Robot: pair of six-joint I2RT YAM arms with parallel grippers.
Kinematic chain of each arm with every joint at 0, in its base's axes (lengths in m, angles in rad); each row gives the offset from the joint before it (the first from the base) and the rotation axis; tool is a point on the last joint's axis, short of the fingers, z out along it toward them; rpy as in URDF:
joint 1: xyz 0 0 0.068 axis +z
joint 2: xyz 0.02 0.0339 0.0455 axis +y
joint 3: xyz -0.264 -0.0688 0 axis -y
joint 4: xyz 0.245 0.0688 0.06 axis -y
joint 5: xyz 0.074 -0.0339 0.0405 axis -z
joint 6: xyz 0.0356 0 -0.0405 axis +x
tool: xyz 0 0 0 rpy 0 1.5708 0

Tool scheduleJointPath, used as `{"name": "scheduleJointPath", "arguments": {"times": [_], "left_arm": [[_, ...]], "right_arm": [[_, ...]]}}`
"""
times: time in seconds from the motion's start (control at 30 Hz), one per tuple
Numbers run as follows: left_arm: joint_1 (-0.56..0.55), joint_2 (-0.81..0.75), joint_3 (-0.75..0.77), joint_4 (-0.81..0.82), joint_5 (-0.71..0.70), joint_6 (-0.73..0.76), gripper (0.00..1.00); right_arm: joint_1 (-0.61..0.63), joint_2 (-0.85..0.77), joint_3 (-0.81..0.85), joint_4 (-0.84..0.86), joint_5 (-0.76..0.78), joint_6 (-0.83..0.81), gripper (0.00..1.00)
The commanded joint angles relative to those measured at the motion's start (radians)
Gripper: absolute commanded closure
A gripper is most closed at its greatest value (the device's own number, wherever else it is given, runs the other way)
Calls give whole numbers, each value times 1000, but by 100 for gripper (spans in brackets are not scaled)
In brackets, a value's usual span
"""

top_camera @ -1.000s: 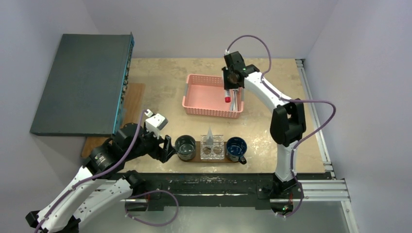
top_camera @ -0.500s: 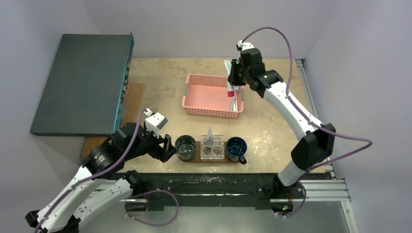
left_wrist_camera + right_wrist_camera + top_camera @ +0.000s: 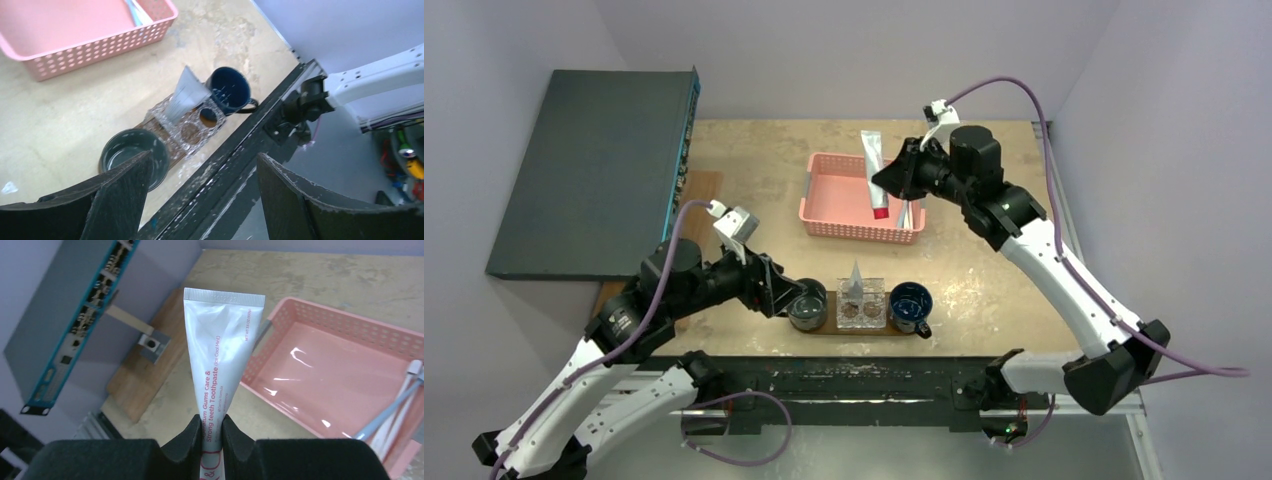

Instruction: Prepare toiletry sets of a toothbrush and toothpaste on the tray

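Grip came first: we saw the right gripper (image 3: 212, 432) closed on a toothpaste tube (image 3: 222, 355), its two black fingers (image 3: 186, 440) pinching the tube near its cap end, with the flat crimped end pointing away from the wrist. From the overhead camera that gripper (image 3: 894, 180) held the tube (image 3: 871, 165) up in the air, above the far rim of the pink basket (image 3: 861, 232), red cap towards the near side. Pale blue and white toothbrushes (image 3: 395, 412) lay in the basket's right-hand end, slanted against the wall. We could not count them with certainty.

The left gripper (image 3: 202, 185) stood wide open with nothing between its fingers. Overhead, we found it (image 3: 776, 290) high up and just left of a dark cup (image 3: 806, 303), at the left end of the tray (image 3: 832, 312).

The tray, a dark brown board, lay near the table's front edge, well apart from the held tube. On it stood, left to right, the dark cup, a clear holder (image 3: 864, 310) and a blue mug (image 3: 910, 303). A second tube (image 3: 186, 95) stood in the holder, leaning, wide end up. We could not tell what else the holder's round wells held.

A grey box (image 3: 594, 170) with a blue edge sat at the far left.
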Motion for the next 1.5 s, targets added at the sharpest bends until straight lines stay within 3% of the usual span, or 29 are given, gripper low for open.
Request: {"name": "scheduleJointPath", "arguments": {"times": [0.0, 0.47, 0.83, 1.47], "left_arm": [[3, 22, 56, 146, 84, -115, 25], [3, 13, 30, 402, 145, -317, 21], [3, 29, 7, 523, 166, -396, 19], [3, 92, 12, 634, 208, -418, 20]], "right_arm": [[57, -88, -34, 161, -115, 76, 82], [180, -202, -207, 571, -240, 340, 83], [275, -217, -274, 817, -221, 501, 82], [354, -160, -314, 1013, -199, 609, 82]]}}
